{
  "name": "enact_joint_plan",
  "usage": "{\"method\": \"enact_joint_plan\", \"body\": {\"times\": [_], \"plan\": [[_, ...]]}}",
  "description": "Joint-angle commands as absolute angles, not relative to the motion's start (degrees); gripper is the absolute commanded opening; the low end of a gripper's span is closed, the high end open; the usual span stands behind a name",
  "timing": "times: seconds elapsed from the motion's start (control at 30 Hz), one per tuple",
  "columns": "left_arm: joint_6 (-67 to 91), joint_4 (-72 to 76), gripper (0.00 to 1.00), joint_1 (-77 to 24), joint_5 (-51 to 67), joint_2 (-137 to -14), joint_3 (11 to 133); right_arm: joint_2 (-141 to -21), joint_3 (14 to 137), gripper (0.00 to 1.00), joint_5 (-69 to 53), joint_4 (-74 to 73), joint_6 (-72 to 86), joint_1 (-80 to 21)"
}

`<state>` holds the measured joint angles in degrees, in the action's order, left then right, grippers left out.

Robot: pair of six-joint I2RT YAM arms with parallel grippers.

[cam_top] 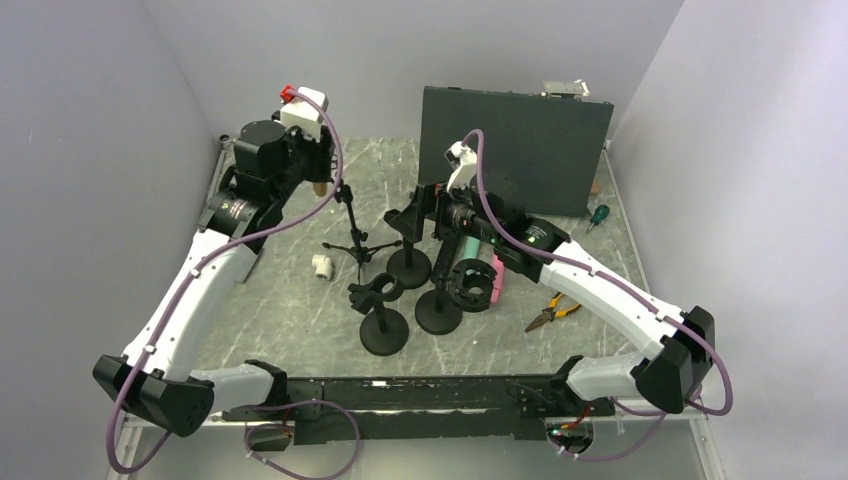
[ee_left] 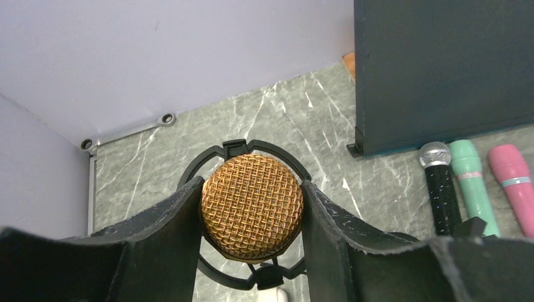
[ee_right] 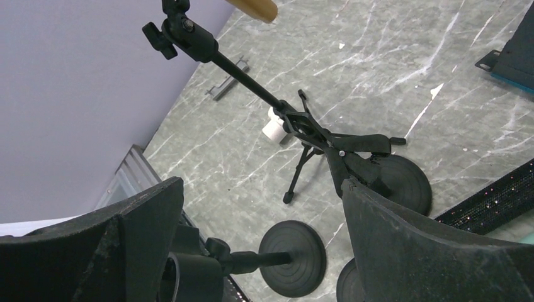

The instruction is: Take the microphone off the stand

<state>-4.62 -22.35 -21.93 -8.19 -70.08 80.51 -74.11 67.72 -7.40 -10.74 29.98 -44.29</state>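
Left gripper (ee_left: 252,192) fingers (ee_left: 167,229) clamped on the microphone (ee_left: 252,211), one pad on each side of the gold mesh head. The head faces the left wrist camera end-on, so the long axis runs straight away from the lens and the body is hidden behind the head. The black shock mount (ee_left: 234,147) rings the head, with its sides partly hidden by the fingers.

In the top view the mic sits at the far left of the table (cam_top: 300,320), atop the tripod stand (cam_top: 352,215). It is almost all covered by the gripper, with only a tan end (cam_top: 320,187) poking out. The same tan end is cropped by the top edge of the right wrist view, just beside the stand's top joint, so the exact tilt is hard to tell.

Right gripper (ee_right: 261,189) fingers (ee_right: 145,226) are wide apart, holding nothing, above the round-base stands (ee_right: 293,250) at mid-table.

Edges: the left wall and far wall are near the left gripper. There is bare tabletop between the mic and the dark panel (ee_left: 441,69). Black (ee_left: 441,189), green (ee_left: 472,182) and pink (ee_left: 513,182) handheld mics lie side by side below the panel. A small white cylinder (ee_right: 275,129) lies near the tripod legs. Pliers (cam_top: 550,313) lie under the right arm, well apart from the tripod.
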Motion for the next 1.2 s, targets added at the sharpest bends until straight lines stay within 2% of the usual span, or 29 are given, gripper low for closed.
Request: {"method": "enact_joint_plan", "body": {"times": [0.0, 0.17, 0.4, 0.8, 1.07, 1.17], "plan": [[-2.98, -22.72, 0.25, -22.32, -4.81, -66.84, 85.73, -72.66, 68.01, 0.98, -6.73, -9.68, 29.44, -44.30], [-0.58, -27.11, 0.21, -22.27, -0.69, -66.97, 90.62, -73.70, 68.44, 0.98, -7.50, -9.14, 29.70, -44.29], [-0.40, -28.33, 0.03, -22.32, 0.62, -64.34, 95.28, -74.65, 69.08, 0.98, -7.54, -9.29, 29.32, -44.29], [3.15, -26.05, 0.00, -22.30, 2.48, -56.85, 99.68, -75.69, 69.24, 0.98, -7.38, -9.63, 28.94, -44.25], [10.06, -21.31, 0.00, -22.27, 6.82, -46.98, 93.82, -75.69, 72.25, 0.99, -7.48, -13.06, 24.69, -44.32], [15.18, -19.41, 0.00, -22.31, 10.99, -43.70, 87.27, -75.42, 74.97, 0.99, -13.11, -13.85, 20.52, -44.44]]}}
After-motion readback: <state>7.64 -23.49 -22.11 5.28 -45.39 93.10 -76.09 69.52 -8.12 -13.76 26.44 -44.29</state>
